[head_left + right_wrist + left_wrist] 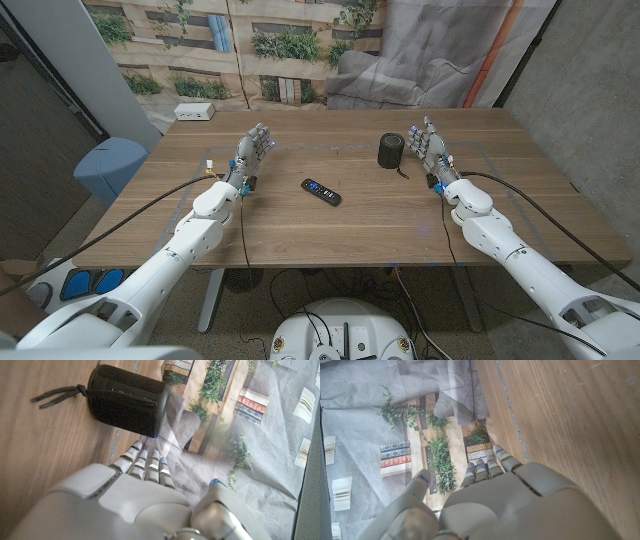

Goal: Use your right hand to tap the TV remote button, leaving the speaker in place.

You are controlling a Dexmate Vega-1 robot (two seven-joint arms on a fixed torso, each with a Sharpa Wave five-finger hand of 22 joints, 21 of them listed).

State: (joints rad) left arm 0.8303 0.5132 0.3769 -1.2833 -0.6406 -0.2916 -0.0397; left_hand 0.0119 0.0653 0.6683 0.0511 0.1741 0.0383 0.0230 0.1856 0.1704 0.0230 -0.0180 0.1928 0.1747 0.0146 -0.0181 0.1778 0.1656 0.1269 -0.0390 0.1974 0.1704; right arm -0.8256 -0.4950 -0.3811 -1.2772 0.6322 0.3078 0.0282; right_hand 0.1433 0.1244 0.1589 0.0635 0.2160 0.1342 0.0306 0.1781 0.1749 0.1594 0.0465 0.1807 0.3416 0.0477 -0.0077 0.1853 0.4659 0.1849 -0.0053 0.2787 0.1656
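Table [330,225]: a wooden top with a fine, straight grain, matte brown, is carrying everything here; a thin pale line is running across it in both wrist views.
TV remote [321,191]: a slim black bar with rows of small buttons, some pale and one blue, is lying flat near the middle of the table, angled, between the two hands and touching neither.
Speaker [389,151]: a short black cylinder with a fabric-like mesh skin is standing upright toward the far side of the table, just beside the right hand; in the right wrist view [127,405] a dark cord loop is trailing from one end onto the wood.
Right hand [430,152]: smooth grey-white shells with blue-tipped fingers are reaching away from the robot, fingers extended and slightly apart, thumb set off to the side; it is holding nothing and is well apart from the remote.
Left hand [251,152]: same grey shell build, fingers stretched forward close together, thumb splayed, gripping nothing, standing over the wood on the remote's left.
White box [194,112]: a small rectangular pale block is sitting at the far left corner of the table.
Backdrop [300,45]: a creased cloth printed with greenery and shelves is hanging behind the table.
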